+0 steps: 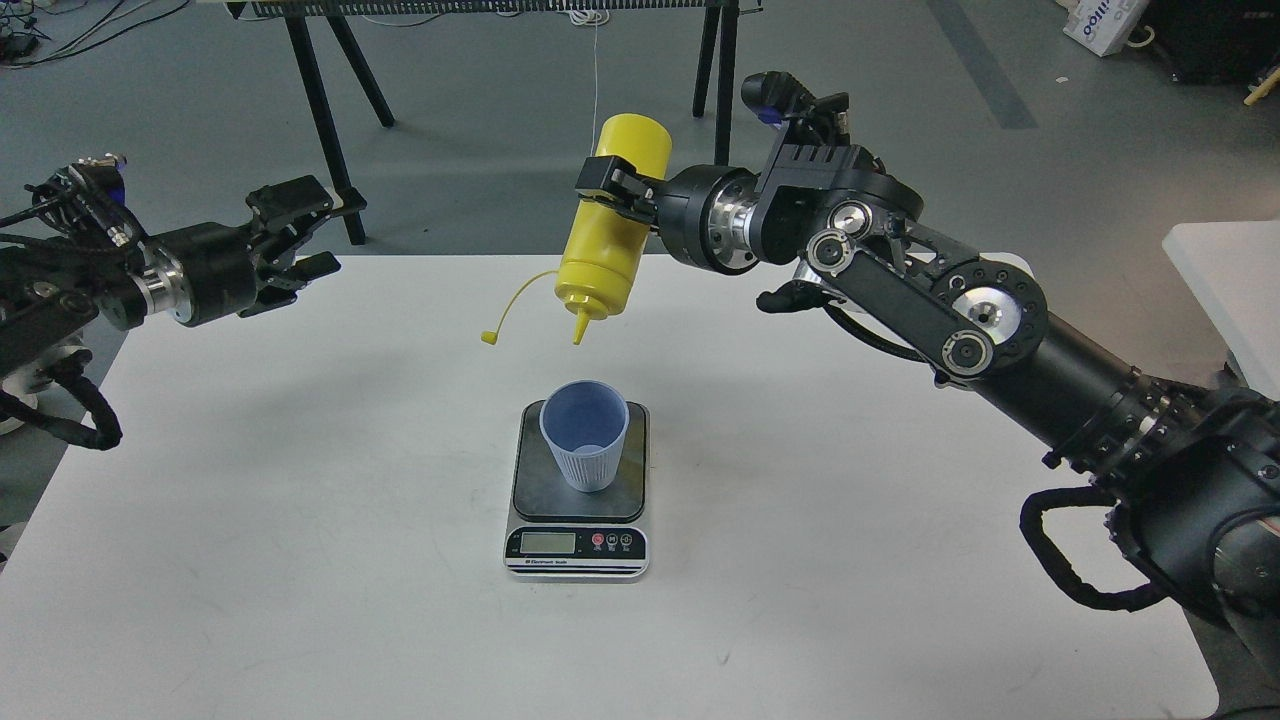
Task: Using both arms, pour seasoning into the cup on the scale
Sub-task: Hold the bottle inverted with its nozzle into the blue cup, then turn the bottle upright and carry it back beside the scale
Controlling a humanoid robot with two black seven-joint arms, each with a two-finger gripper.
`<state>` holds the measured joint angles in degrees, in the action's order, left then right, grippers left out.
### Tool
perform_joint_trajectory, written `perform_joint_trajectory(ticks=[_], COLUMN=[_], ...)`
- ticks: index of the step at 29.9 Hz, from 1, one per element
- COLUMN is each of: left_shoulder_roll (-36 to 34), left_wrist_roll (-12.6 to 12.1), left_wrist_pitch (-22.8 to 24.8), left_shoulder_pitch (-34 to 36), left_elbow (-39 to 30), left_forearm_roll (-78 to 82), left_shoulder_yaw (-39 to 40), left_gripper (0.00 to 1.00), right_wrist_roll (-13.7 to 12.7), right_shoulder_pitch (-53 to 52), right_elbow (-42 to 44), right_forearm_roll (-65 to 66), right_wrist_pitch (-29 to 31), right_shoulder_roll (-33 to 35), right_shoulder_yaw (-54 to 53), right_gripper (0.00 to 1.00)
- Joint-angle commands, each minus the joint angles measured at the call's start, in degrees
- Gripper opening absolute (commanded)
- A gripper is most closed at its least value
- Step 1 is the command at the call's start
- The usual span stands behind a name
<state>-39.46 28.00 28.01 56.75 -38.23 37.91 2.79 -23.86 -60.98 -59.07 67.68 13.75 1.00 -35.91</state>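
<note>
My right gripper (615, 190) is shut on the yellow seasoning bottle (603, 265). It holds the bottle upside down, slightly tilted, nozzle pointing down above the cup. The cap strap (508, 312) hangs open to the left. The pale blue ribbed cup (585, 438) stands upright on the dark plate of the scale (577, 495), mid-table, a gap below the nozzle. My left gripper (300, 235) is open and empty over the table's far left edge, far from the cup.
The white table (300, 520) carries only the scale and cup. Black stand legs (320, 110) and a hanging white cord (596, 120) are behind the table. A white surface (1230, 280) sits at the right edge.
</note>
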Motion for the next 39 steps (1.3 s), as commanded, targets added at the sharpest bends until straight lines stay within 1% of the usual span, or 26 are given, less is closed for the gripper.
perform_joint_trajectory(ticks=[1, 10, 15, 29, 33, 39], left_shoulder_roll=[0.0, 0.09, 0.18, 0.18, 0.18, 0.09], left_wrist_roll=[0.0, 0.0, 0.0, 0.0, 0.0, 0.0], left_wrist_pitch=[-0.01, -0.01, -0.01, -0.01, -0.01, -0.01], left_shoulder_pitch=[-0.24, -0.59, -0.68, -0.76, -0.76, -0.76], left_elbow=[-0.01, 0.08, 0.08, 0.08, 0.08, 0.08], left_forearm_roll=[0.06, 0.15, 0.15, 0.15, 0.24, 0.32], left_shoulder_yaw=[0.02, 0.02, 0.02, 0.02, -0.06, -0.15], left_gripper=[1.0, 1.0, 1.0, 1.0, 1.0, 1.0], right_wrist_roll=[1.01, 1.01, 1.89, 2.15, 2.06, 0.66], right_shoulder_pitch=[0.07, 0.07, 0.33, 0.42, 0.59, 1.21], right_elbow=[0.09, 0.01, 0.09, 0.36, 0.71, 0.8], right_forearm_roll=[0.08, 2.81, 4.48, 5.97, 5.27, -1.4], right_wrist_pitch=[-2.58, -2.76, -2.85, -3.38, -5.22, -8.65], right_shoulder_roll=[-0.3, -0.47, -0.3, -0.12, -0.56, -1.0], right_shoulder_yaw=[2.42, 5.41, 6.29, 8.84, 5.86, -4.68], right_gripper=[0.02, 0.02, 0.02, 0.02, 0.03, 0.03])
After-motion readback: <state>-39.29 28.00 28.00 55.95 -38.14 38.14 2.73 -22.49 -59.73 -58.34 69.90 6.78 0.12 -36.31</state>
